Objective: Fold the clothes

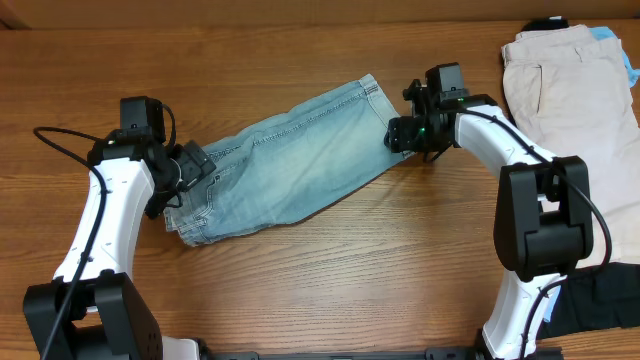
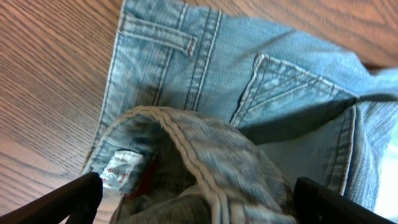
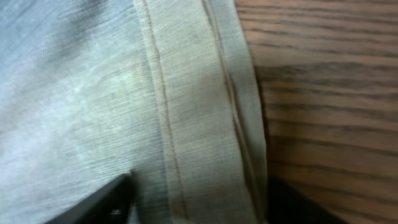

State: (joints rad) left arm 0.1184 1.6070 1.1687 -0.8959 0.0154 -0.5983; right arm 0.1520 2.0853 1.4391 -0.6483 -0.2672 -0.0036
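Fingers (image 2: 78, 198) of the left gripper (image 2: 198, 208) stand wide apart, one at 7 o'clock and one at 5 o'clock in the left wrist view. They are not squeezing. A bunched-up lump of waistband (image 2: 186, 134) sits between them, with a white label (image 2: 121, 169) inside it. The right gripper (image 3: 199, 208) has its two dark fingers (image 3: 106, 202) apart too, but not as far. The leg hem (image 3: 199, 124) runs between them, and its edge meets the wood at 3 o'clock.

There is one pair of denim shorts (image 1: 290, 160), folded so it looks like one leg. From above it lies flat and slanted, waist at 8 o'clock and hem at 2 o'clock. One back pocket (image 2: 292, 93) faces up.

There are two arms. The left arm (image 1: 100, 220) comes up from 7 o'clock and bends in to the waist end. The right arm (image 1: 500, 140) comes up from 5 o'clock, bends over and points toward 9 o'clock at the hem end.

One pair of beige shorts (image 1: 570, 100) lies at 2 o'clock on the table (image 1: 300, 40), well apart from the denim. One bit of sky-blue cloth (image 1: 612, 35) and one bit of black cloth (image 1: 545, 22) peek out at its top. More black cloth (image 1: 600, 300) lies at 5 o'clock. Wood shows along the 12 o'clock and 6 o'clock sides of the denim.
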